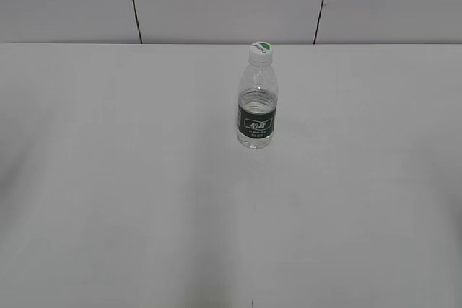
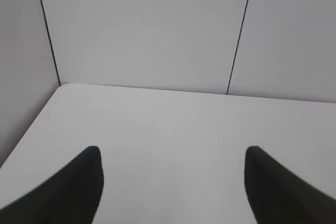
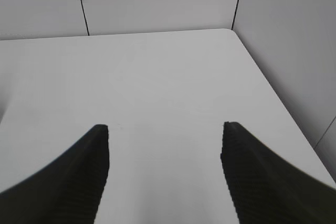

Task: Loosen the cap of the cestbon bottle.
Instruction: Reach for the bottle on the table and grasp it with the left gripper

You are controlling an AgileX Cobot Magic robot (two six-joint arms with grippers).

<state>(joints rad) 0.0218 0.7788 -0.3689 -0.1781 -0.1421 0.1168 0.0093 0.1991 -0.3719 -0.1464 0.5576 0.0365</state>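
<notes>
Clear plastic with a dark green label band: that is the cestbon bottle [image 1: 257, 106] as I see it from the exterior camera, standing upright on the white table [image 1: 144, 200], toward the far edge and a little right of the middle. Its cap [image 1: 260, 49] sits on the narrow neck, white with a green mark on top, and nothing touches it. The white lettering on the label faces the camera. There seems to be little or no water inside, though I cannot be sure.

Neither of my grippers shows in the exterior view, so I can only place the bottle against them loosely. It appears in neither wrist camera, so it is outside what each gripper faces and well apart from both.

On the left wrist feed, the left gripper [image 2: 173, 187] has its two dark fingers [image 2: 73, 192] spread wide, with bare table between them and nothing held. Ahead of it lie the table's far left corner and the pale panelled wall [image 2: 157, 24] with dark seams.

On the right wrist feed, the right gripper [image 3: 165, 171] is likewise spread wide, its ribbed dark fingers [image 3: 262, 182] apart over bare tabletop, gripping nothing. Beyond it I see the table's far right corner and the same wall.
</notes>
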